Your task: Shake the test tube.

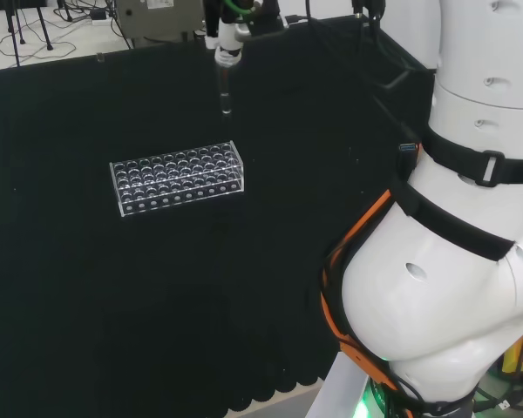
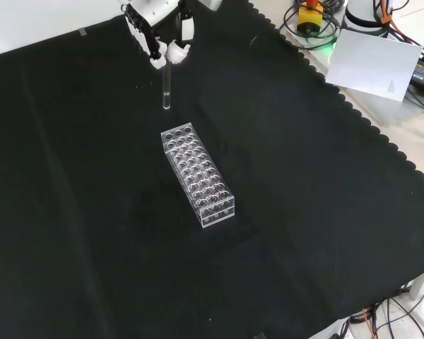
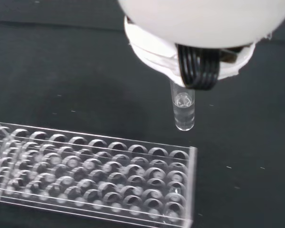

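A clear glass test tube (image 2: 167,90) is pinched at its upper end by the curled fingers (image 2: 177,51) of the black and white hand (image 2: 157,30) and hangs upright below them. Beneath the fingers, apart from the tube's tip, a clear plastic rack (image 2: 198,174) is seen on the black-clothed table (image 2: 304,212).

Black scallop-edged cloth (image 2: 283,212) covers the bench; pale floor (image 1: 35,35), cables (image 1: 78,10) and a white sheet (image 2: 378,65) lie beyond.
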Tool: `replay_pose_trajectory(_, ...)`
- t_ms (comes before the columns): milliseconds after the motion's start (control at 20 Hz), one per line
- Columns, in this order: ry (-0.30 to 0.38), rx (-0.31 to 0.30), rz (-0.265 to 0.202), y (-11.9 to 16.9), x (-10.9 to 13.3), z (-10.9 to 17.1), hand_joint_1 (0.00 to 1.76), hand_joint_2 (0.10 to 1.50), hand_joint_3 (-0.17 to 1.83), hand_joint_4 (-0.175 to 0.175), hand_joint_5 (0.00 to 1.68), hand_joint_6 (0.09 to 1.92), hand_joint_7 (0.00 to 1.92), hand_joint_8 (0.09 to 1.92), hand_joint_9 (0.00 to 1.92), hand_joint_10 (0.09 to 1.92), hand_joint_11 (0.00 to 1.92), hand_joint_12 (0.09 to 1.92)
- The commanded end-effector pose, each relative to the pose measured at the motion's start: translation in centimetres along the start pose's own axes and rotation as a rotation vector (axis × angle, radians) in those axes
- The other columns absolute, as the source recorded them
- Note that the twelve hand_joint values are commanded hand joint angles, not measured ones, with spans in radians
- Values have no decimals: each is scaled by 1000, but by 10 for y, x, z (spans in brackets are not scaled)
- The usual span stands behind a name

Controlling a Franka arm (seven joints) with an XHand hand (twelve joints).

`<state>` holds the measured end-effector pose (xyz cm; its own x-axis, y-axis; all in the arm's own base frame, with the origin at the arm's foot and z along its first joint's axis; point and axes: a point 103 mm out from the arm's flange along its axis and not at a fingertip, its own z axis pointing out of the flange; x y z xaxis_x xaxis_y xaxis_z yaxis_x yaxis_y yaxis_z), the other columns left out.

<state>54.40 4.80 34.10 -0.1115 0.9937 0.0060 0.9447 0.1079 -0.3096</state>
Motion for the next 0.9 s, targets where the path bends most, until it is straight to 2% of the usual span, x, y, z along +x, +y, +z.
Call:
replay_pose_trajectory(50, 33, -5, -101, 13, 50, -3, 1449, 524, 766, -175, 1463, 87, 1472, 616, 1446, 416, 1376, 1074)
replay_pose_trajectory(350, 52, -12, -184, 21, 93, -9, 1449, 525, 766, -175, 1464, 87, 1471, 616, 1446, 416, 1376, 1075)
replay_pose_trajectory(500, 61, -15, -207, 22, 104, -11, 1449, 524, 766, -175, 1464, 87, 1471, 616, 1447, 415, 1376, 1075)
replay_pose_trajectory(650, 65, -18, -210, 20, 99, -11, 1449, 524, 766, -175, 1465, 87, 1471, 617, 1447, 415, 1376, 1075)
replay_pose_trajectory(900, 46, -2, -173, 20, 89, -5, 1449, 524, 766, -175, 1466, 87, 1470, 618, 1447, 415, 1375, 1075)
